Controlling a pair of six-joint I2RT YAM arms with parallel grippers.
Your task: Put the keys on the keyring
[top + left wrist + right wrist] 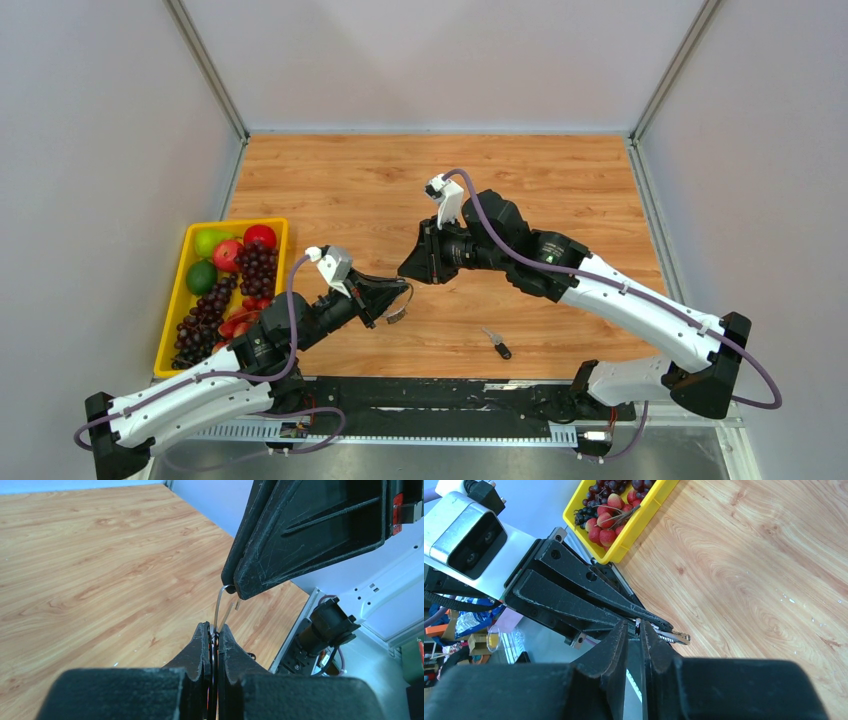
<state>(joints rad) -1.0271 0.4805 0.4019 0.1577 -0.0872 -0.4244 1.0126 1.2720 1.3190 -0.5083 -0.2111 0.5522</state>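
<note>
My left gripper (pixel 393 298) is shut on the keyring (pixel 218 605), a thin silver wire ring that rises from its closed jaws. A bunch of silver keys (pixel 398 314) hangs below it; one toothed blade (pixel 675 638) pokes out past the fingers in the right wrist view. My right gripper (pixel 409 271) meets the left one tip to tip. Its jaws are drawn in to a narrow gap with the ring's wire pinched at their tips (pixel 638 625). A key with a black head (pixel 497 344) lies alone on the wooden table, to the right of both grippers.
A yellow tray (pixel 168 330) of grapes, apples and other fruit stands at the table's left edge. Grey walls enclose the table on three sides. A black rail with the arm bases runs along the near edge.
</note>
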